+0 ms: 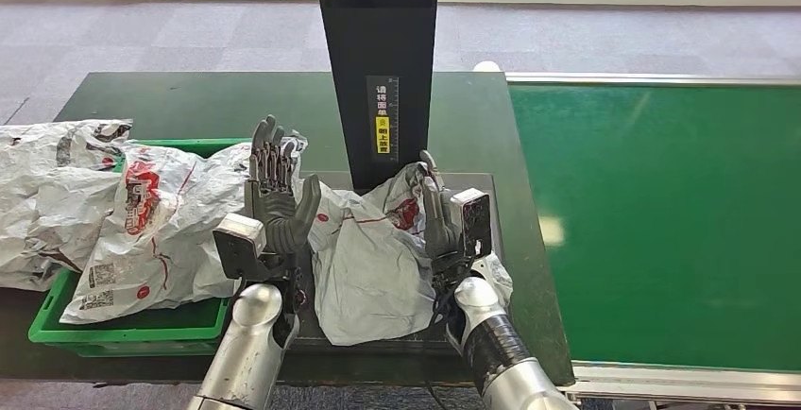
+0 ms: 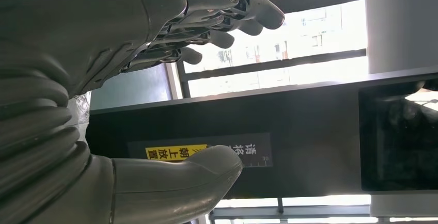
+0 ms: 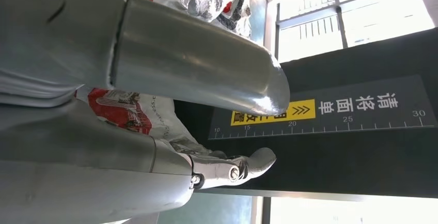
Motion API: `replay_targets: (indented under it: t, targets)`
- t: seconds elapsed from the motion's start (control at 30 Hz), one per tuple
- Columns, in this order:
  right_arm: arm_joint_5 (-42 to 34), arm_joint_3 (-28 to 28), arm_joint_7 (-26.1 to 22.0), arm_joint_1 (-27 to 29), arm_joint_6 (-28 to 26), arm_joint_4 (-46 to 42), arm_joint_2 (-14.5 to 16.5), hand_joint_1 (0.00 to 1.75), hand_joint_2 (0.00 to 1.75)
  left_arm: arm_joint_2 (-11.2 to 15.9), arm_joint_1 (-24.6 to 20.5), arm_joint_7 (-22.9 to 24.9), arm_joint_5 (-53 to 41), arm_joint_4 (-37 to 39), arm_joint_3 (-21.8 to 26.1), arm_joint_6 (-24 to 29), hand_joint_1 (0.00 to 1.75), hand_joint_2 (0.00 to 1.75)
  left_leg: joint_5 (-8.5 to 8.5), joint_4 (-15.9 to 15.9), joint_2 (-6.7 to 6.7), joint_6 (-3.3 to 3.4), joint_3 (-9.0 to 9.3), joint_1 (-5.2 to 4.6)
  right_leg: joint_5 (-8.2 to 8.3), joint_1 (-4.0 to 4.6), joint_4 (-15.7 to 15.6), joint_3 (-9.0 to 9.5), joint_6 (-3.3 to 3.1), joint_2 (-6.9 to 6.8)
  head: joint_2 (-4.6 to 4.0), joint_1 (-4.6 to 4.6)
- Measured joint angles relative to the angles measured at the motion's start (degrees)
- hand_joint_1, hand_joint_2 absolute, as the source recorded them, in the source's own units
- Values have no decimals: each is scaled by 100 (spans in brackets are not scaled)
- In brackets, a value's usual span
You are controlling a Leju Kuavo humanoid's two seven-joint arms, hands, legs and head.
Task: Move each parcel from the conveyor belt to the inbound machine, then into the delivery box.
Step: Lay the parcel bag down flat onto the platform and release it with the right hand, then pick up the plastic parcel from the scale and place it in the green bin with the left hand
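Bright daylight, blown-out windows in the wrist views.
The head view is evenly lit and sharp, with a soft glare patch on the green conveyor belt [image 1: 551, 230]. In both wrist views the windows [image 2: 289, 33] overexpose to white, leaving the black machine column [image 3: 356, 152] dark, and the near hands blur.

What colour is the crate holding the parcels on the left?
The crate is bright green; the head view shows it best.

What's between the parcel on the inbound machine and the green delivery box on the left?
Mainly the raised left hand, which stands upright and open between the parcel on the inbound machine and the green delivery box. The box is also heaped with parcels up to its near edge, so little free room shows.
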Motion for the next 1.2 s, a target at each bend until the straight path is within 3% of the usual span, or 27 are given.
replay_targets:
  t: [0.13, 0.37, 0.5, 0.57, 0.6, 0.67, 0.73, 0.83, 0.87, 0.9, 0.97, 1.1, 1.2]
  targets:
    - [-135, -29, 0, 0, 272, -4, -1, 0, 0, 0, 0, 0, -106, -2, -1, 122, 0, 175, 0, 0, 0, 0, 0, 0, 0, 0, 0, -1, 0, 0, 0, 0]
    - [-783, -537, 0, 19, 2215, -81, -2, 0, 0, -11, -26, 0, -1213, -69, -207, 1352, 0, 175, 0, 1, -6, 0, -1, 0, 0, 0, -1, 2, 0, -5, 0, 0]
    - [-1321, -863, 67, -36, 3347, -27, -3, 0, 0, -20, -58, 52, -1578, -163, -454, 1546, 0, 175, 0, 1, -8, 0, -1, -1, 0, -1, -1, 2, 0, -6, 0, 0]
    - [-1341, -1041, 119, -50, 3636, -19, -5, 0, 0, -22, -76, 132, -1668, -208, -604, 1516, 0, 175, 0, 1, -9, 0, 0, -1, 0, -1, -2, 3, 1, -8, 0, 0]
    - [-1085, -1112, 109, 18, 3475, -166, -6, 0, 0, -20, -80, 203, -1718, -231, -681, 1467, 0, 175, 0, 1, -14, 1, -1, -1, 0, -1, -2, 4, 1, -13, 0, 0]
    - [-154, -1180, 37, 306, 2364, -869, -9, 0, 87, -8, -73, 454, -1907, -261, -831, 1265, 0, 175, 1, 2, -29, 1, -3, -1, -1, -1, -3, 5, 1, -25, 0, -1]
    - [899, -1095, 3, 644, 291, -1891, -34, 0, 175, 12, -73, 838, -2365, -160, -992, 945, 0, 175, 1, 3, -42, 2, -9, -3, -2, -3, -4, 0, 2, -36, 0, -1]
    - [2329, -830, -25, 1036, -3865, -3542, -76, 0, 175, 16, -154, 1257, -3263, 439, -1227, 713, 0, 175, 0, 4, -43, 3, -18, -5, -5, -5, -4, -8, 3, -37, 0, 2]
    - [2656, -782, -28, 1120, -4887, -4030, -82, 0, 175, 11, -193, 1329, -3484, 694, -1285, 737, 0, 175, -5, 4, -31, 4, -15, -6, -6, -7, -5, -11, 2, -26, 0, 3]
    - [2878, -762, -27, 1187, -5474, -4438, -90, 0, 175, 4, -242, 1399, -3661, 938, -1334, 778, 0, 175, -10, 4, -16, 4, -11, -8, -5, -9, -5, -13, 2, -14, 0, 3]
    - [3113, -757, -13, 1310, -5659, -5139, -116, 0, 175, -26, -362, 1544, -3960, 1426, -1411, 880, 0, 175, -18, 4, 5, 6, -5, -11, -5, -12, -5, -17, 3, 3, 0, 2]
    - [3205, -760, -2, 1473, -4649, -6039, -166, 0, 175, -73, -547, 1762, -4304, 2180, -1495, 1036, 0, 175, -18, 4, 17, 4, -2, -11, -4, -11, -3, -20, 1, 12, 0, 1]
    - [3208, -761, 4, 1529, -4389, -6386, -179, 0, 175, -97, -620, 1816, -4369, 2517, -1514, 1078, 0, 175, -14, 3, 19, 3, -1, -11, -3, -10, 0, -21, 0, 15, 0, 1]
